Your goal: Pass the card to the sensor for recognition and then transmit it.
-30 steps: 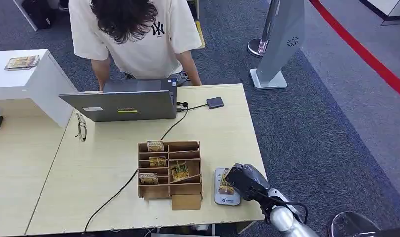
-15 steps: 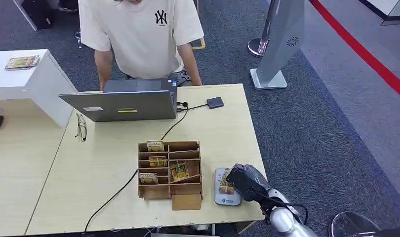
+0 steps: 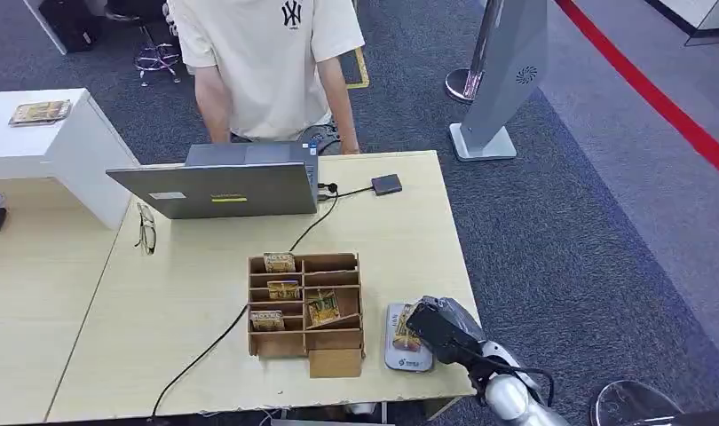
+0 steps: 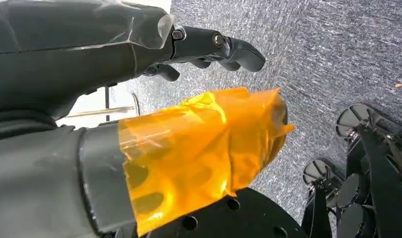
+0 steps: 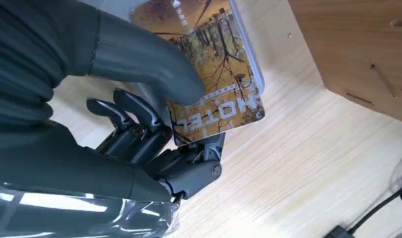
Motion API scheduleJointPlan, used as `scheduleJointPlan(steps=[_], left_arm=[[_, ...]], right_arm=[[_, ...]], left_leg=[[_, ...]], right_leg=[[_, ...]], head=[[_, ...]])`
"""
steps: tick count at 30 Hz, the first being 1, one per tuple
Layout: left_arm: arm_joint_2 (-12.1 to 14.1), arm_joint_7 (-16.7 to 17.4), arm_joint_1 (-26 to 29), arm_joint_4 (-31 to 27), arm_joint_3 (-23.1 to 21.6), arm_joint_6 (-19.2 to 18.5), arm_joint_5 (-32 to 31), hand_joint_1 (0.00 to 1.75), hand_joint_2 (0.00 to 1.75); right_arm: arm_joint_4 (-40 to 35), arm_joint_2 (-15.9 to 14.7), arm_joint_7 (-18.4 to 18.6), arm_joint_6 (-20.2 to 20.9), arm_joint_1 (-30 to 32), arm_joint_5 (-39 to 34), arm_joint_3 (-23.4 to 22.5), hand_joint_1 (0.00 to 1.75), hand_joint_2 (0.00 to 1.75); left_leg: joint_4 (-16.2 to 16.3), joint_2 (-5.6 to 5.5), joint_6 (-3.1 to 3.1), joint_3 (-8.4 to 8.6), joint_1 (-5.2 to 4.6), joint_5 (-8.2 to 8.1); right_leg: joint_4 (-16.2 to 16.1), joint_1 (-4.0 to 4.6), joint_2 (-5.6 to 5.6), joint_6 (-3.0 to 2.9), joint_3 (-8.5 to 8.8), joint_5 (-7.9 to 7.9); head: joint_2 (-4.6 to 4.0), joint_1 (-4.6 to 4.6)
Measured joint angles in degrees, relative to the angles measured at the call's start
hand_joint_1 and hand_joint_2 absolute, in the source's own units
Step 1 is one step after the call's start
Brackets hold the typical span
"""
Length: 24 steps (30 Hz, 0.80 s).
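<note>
My right hand [image 3: 440, 327] pinches the yellow-brown hotel card [image 5: 216, 74] over the grey slab sensor [image 3: 406, 337] near the tabletop's front-right corner; handover next.

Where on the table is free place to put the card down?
Bare wood lies between the laptop and the wooden organizer, and left of the organizer past the cable. Crowded: the right hand holds the card over the sensor.

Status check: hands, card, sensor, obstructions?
Right hand pinching card over sensor. Left hand hanging, holding nothing. Wooden organizer beside sensor, not blocking.
</note>
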Motion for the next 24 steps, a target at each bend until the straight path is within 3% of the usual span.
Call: scheduleJointPlan(steps=[24], left_arm=[[-0.3,0.2,0.0,-0.8,0.0,0.0,0.5,0.00,0.00]], right_arm=[[-0.1,-0.1,0.0,-0.2,0.1,0.0,0.0,1.75,1.75]], left_leg=[[0.0,0.00,0.00,0.00,0.00,0.00]], right_leg=[[0.0,0.00,0.00,0.00,0.00,0.00]], head=[[0.00,0.02]])
